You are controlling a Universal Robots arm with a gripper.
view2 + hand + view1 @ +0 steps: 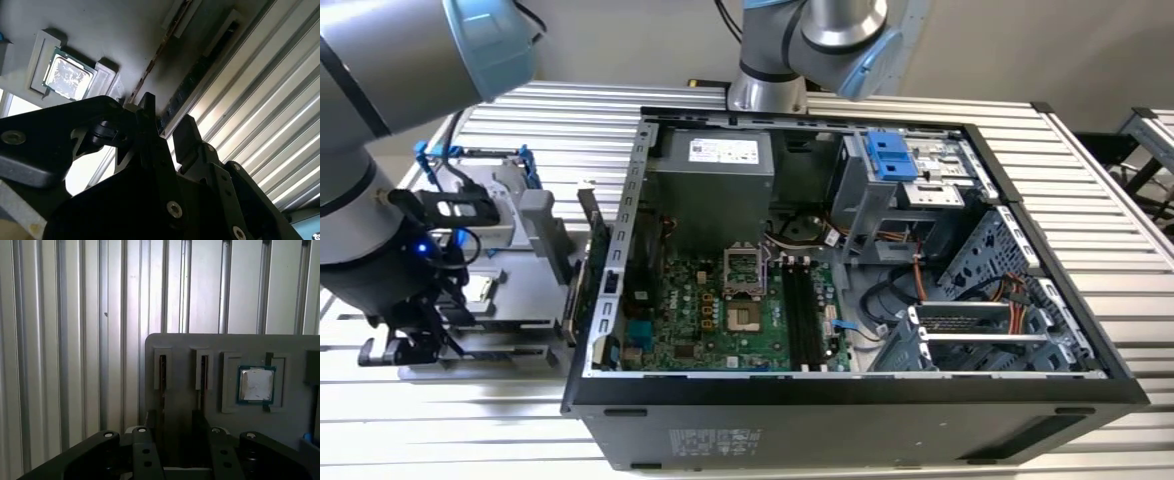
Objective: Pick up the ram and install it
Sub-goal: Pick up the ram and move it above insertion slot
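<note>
The claw [176, 421] is black, the tray [180, 347] grey, the chip [256, 384] silver, green-edged.

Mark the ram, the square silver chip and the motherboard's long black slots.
ram [162, 374], first wrist view, on its thin exposed edge.
square silver chip [256, 384], first wrist view, middle of its shiny top.
long black slots [803, 315], exterior view, midway along their length.
</note>
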